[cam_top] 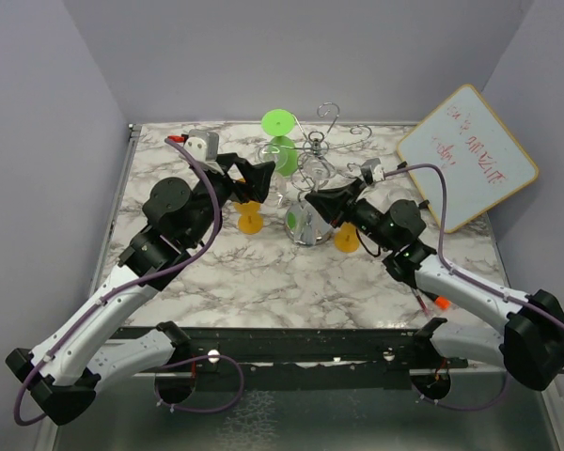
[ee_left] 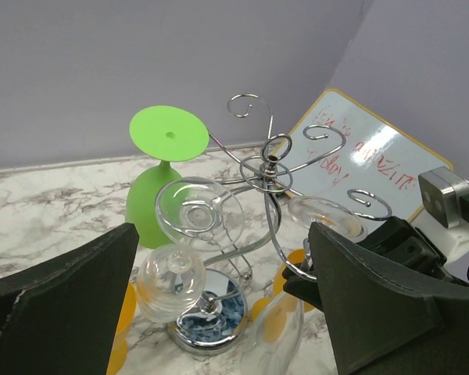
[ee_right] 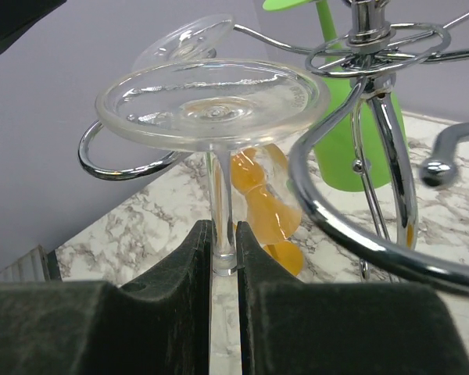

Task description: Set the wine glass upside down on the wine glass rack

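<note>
Right gripper [ee_right: 223, 250] clamped on the stem of the wine glass [ee_right: 211, 101], held foot-up beside a curled hook of the wine glass rack [ee_right: 375, 117], left gripper [cam_top: 261, 178] held wide apart near the rack, marble table [cam_top: 263, 272] beneath, whiteboard [cam_top: 465, 155] propped at right, green glass [ee_left: 160, 168] hung inverted behind, orange glasses [cam_top: 251, 221] stood by the base.

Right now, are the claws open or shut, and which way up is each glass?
Wine glass rack: standing upright.
Clear wine glass: upside down, foot up by a rack hook.
Second clear glass: hanging upside down on the rack.
Green glass: upside down on the rack.
Left gripper: open, empty.
Right gripper: shut on the clear wine glass's stem.
</note>
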You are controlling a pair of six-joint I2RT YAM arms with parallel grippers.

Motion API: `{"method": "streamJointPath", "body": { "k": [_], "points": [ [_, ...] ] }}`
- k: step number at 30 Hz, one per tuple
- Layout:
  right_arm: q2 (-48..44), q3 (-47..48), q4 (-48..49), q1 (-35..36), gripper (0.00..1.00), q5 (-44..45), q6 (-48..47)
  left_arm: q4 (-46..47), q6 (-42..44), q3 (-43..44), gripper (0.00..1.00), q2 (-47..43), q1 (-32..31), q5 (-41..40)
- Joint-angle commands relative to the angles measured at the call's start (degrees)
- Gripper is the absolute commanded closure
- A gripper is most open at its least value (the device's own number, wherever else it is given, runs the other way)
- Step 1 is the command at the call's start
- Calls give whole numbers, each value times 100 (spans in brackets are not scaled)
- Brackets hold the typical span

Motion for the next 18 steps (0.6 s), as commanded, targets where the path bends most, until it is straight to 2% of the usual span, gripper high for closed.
{"method": "streamJointPath", "body": {
  "k": [1, 18],
  "points": [
    [181, 189, 567, 119, 99, 376, 11, -81, 23, -6, 9, 45, 22, -114],
    [335, 180, 958, 280, 99, -293, 0, -189, -49, -5, 9, -6, 17, -142]
  ]
}}
